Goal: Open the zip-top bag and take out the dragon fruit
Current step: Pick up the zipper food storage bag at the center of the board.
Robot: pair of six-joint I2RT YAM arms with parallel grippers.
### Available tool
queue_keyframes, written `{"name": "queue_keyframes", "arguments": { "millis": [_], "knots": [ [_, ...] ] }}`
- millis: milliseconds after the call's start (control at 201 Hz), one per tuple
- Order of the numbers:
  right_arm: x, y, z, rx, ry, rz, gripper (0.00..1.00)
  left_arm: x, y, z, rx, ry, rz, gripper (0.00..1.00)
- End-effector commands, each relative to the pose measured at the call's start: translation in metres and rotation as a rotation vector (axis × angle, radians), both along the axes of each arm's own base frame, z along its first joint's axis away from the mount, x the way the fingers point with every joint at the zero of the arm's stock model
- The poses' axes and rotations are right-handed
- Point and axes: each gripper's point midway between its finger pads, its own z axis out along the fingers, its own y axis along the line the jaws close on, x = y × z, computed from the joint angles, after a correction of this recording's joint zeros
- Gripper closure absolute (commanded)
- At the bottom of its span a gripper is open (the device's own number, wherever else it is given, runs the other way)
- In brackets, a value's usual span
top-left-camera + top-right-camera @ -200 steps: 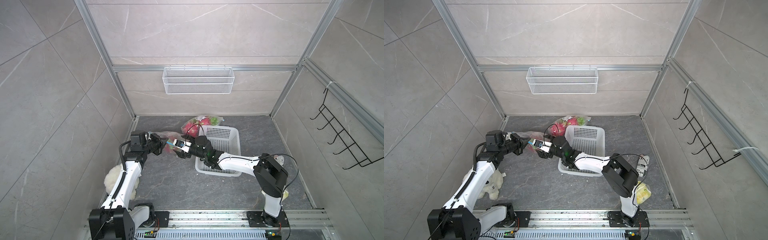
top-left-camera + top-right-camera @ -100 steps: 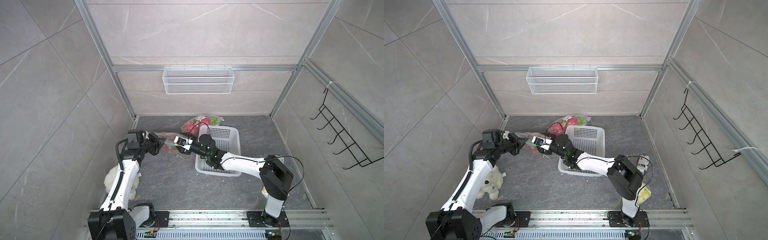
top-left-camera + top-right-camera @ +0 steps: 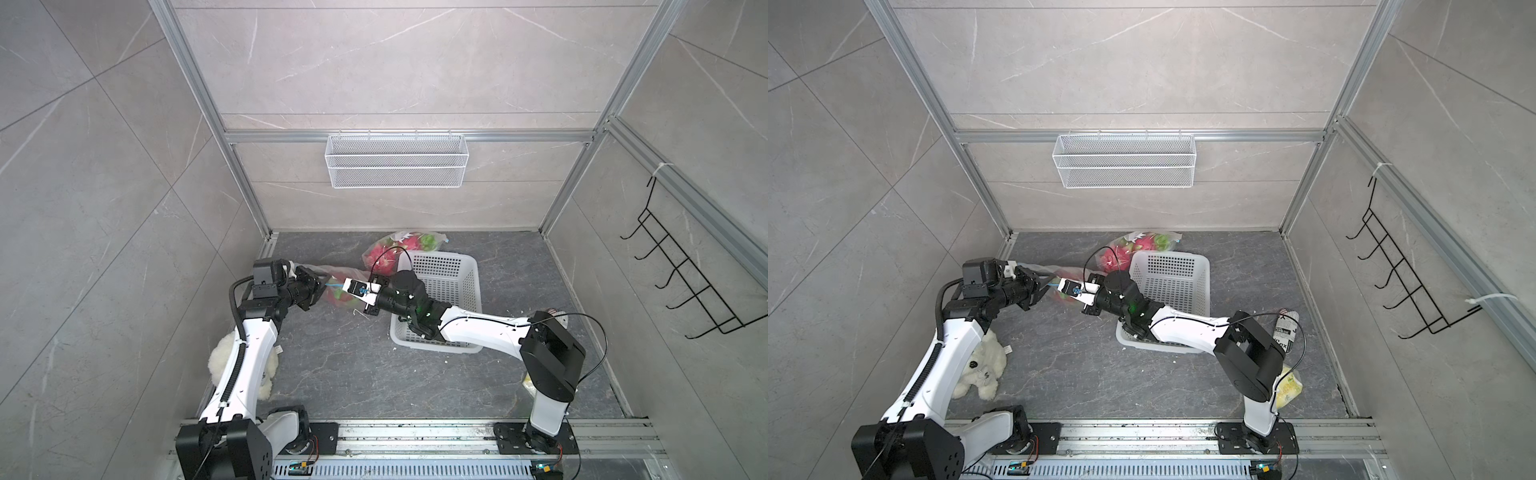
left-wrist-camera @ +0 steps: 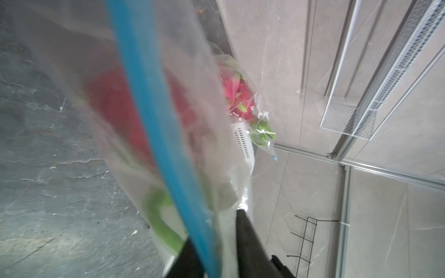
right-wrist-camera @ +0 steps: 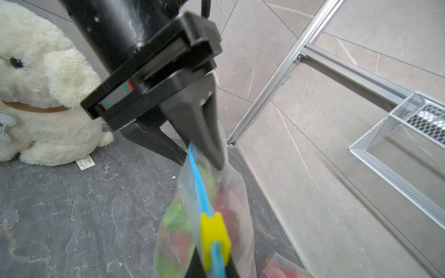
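A clear zip-top bag [image 3: 332,276] with a blue zip strip [image 4: 154,134] hangs stretched between my two grippers, left of the basket. Dragon fruit [image 5: 226,207], magenta with green tips, shows through the plastic in both wrist views and in both top views [image 3: 1061,297]. My right gripper [image 5: 214,262] is shut on the yellow zip slider [image 5: 214,235]. My left gripper [image 4: 216,231] faces it with its jaws apart, the blue strip and bag film running between the black fingers [image 5: 204,127].
A second clear bag of dragon fruit [image 3: 399,249] lies behind the white perforated basket [image 3: 457,270]. A white plush toy [image 3: 980,365] sits by the left arm. A can [image 3: 1285,328] and a yellow packet [image 3: 1287,386] lie near the right arm's base. The wall carries a wire basket [image 3: 395,166] and a hook rack [image 3: 685,282].
My right gripper slid left along the bag top and closed on the yellow slider. My left gripper's jaws, shut before, have parted around the zip strip.
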Motion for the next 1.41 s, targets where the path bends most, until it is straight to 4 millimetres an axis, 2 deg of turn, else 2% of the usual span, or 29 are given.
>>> {"name": "queue_keyframes", "arguments": {
  "millis": [0, 80, 144, 259, 428, 562, 667, 826, 915, 1005, 1085, 1174, 1313, 1403],
  "knots": [
    [-0.004, 0.004, -0.002, 0.014, 0.051, -0.007, 1.00, -0.007, 0.004, 0.040, 0.030, -0.094, 0.010, 0.27],
    [-0.009, 0.005, -0.009, 0.008, 0.062, -0.012, 1.00, -0.019, 0.002, 0.047, -0.030, -0.069, 0.045, 0.09],
    [-0.012, 0.007, -0.014, 0.003, 0.050, -0.019, 1.00, -0.029, 0.001, 0.047, -0.097, -0.025, 0.078, 0.08],
    [-0.012, 0.009, -0.023, -0.004, 0.048, -0.036, 1.00, -0.040, -0.008, 0.028, -0.215, 0.122, 0.111, 0.08],
    [0.001, 0.009, -0.037, -0.028, 0.003, -0.092, 1.00, -0.058, -0.025, 0.012, -0.285, 0.236, 0.116, 0.14],
    [0.007, 0.007, -0.041, -0.027, -0.020, -0.118, 1.00, -0.076, -0.030, -0.006, -0.339, 0.322, 0.153, 0.30],
    [0.001, 0.007, -0.045, -0.030, -0.020, -0.090, 1.00, -0.086, -0.038, -0.016, -0.365, 0.370, 0.159, 0.41],
    [-0.009, -0.002, -0.041, 0.002, -0.022, -0.076, 1.00, -0.087, -0.039, -0.012, -0.354, 0.352, 0.160, 0.40],
    [-0.014, -0.010, -0.028, 0.050, 0.027, -0.086, 1.00, -0.079, -0.039, -0.002, -0.357, 0.308, 0.159, 0.38],
    [-0.004, -0.017, -0.010, 0.072, 0.151, -0.177, 1.00, -0.061, -0.039, 0.021, -0.366, 0.198, 0.145, 0.34],
    [0.006, -0.019, 0.006, 0.059, 0.262, -0.248, 1.00, -0.051, -0.036, 0.043, -0.299, 0.103, 0.123, 0.31],
    [0.008, -0.019, 0.028, 0.084, 0.294, -0.261, 1.00, -0.044, -0.026, 0.064, -0.179, 0.010, 0.122, 0.28],
    [0.022, -0.028, 0.050, 0.094, 0.410, -0.374, 1.00, -0.046, -0.007, 0.093, -0.017, -0.116, 0.159, 0.24],
    [0.030, -0.027, 0.061, 0.105, 0.492, -0.432, 1.00, -0.051, 0.003, 0.097, 0.025, -0.158, 0.198, 0.24]
  ]
}}
